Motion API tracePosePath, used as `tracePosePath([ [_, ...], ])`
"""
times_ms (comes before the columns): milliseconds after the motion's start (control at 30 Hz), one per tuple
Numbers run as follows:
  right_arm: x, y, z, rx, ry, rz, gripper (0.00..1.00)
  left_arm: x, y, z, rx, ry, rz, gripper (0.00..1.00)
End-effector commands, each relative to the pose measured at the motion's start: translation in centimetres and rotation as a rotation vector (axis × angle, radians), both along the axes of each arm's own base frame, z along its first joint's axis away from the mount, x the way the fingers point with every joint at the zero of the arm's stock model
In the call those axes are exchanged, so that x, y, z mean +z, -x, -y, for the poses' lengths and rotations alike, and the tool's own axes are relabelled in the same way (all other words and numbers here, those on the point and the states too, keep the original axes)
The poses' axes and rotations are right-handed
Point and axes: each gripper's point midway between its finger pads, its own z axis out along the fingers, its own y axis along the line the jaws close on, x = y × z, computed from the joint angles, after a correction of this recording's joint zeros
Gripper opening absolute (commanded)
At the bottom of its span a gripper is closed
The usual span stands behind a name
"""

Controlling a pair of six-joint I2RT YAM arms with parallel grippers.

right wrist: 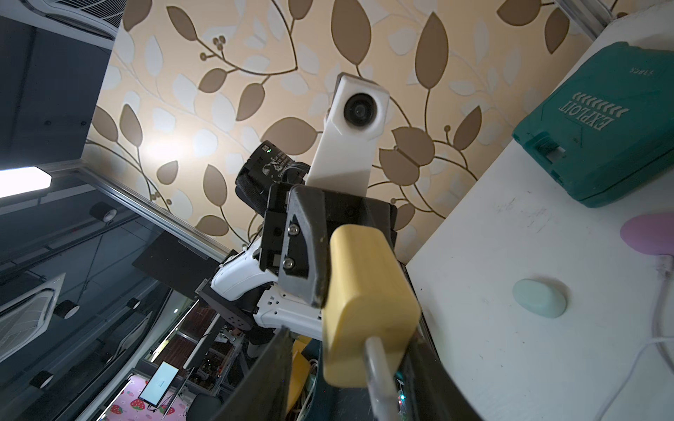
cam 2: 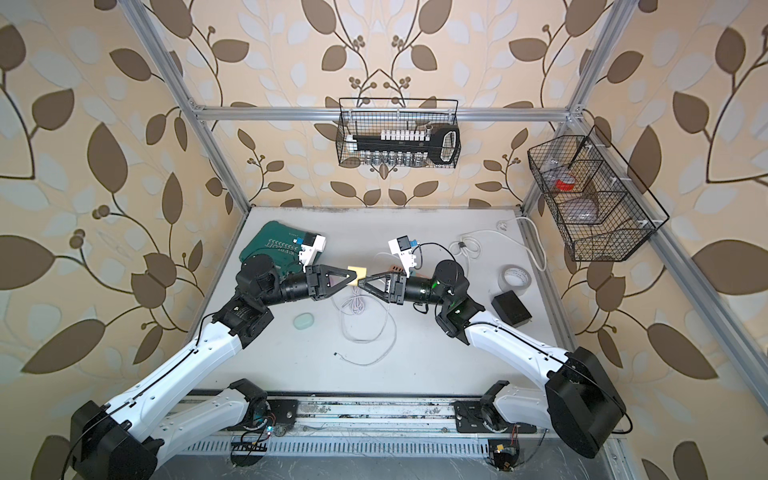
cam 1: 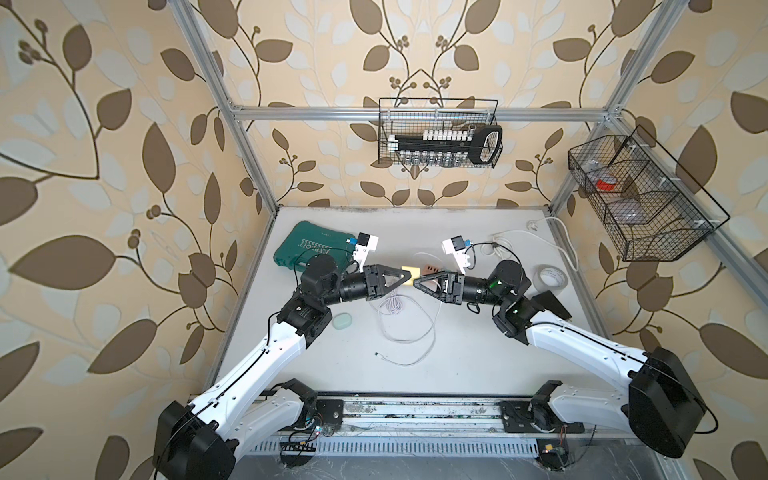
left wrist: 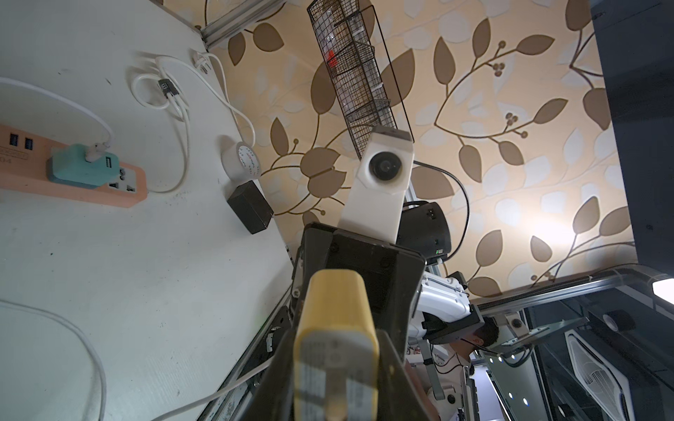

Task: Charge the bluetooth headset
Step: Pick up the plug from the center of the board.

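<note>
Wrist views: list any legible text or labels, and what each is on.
"EXPLOIT": white print on the teal plastic tool case, upside down in the right wrist view.
"04": on the orange power strip, cut by the left wrist view's edge; possibly partial.
Unreadable: small print near the case's corner; red print on the white tape roll; blurred label on the yellow charger block.
</note>
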Motion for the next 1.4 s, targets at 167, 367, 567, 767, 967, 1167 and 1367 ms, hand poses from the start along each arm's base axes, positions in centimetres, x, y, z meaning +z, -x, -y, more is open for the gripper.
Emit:
tracePosePath([
  [167,3.6,0.3,-0.3,0.03,-0.088,0.063,0.4,1.2,1.3,0.1,-0.036,0.021,0.066,0.0],
  [367,3.8,0.1,-0.4,0.029,-0.092,0.056,0.4,1.0,1.5,0.2,-0.048,0.017,0.059,0.0],
  [567,4.6,0.1,-0.6,0.038,-0.117,0.059,0.35,0.8,1.6,0.2,-0.044,0.012,0.058,0.0],
  [767,4.4,-0.1,-0.7,0.03,-0.102,0.063,0.21,0.9,1.7,0.1,-0.042,0.005,0.065,0.0],
  [967,2.6,-0.9,-0.5,0.0,0.018,0.068,0.16,-0.1,1.3,-0.7,0.028,-0.064,0.039,0.74],
  [1167,-0.1,-1.7,2.3,-0.108,0.3,0.117,0.16,-1.8,0.9,-3.4,0.18,-0.196,0.031,0.99],
  [1367,-3.4,-3.6,7.1,-0.25,0.642,0.162,0.16,-4.4,0.7,-5.7,0.263,-0.271,-0.038,0.99],
])
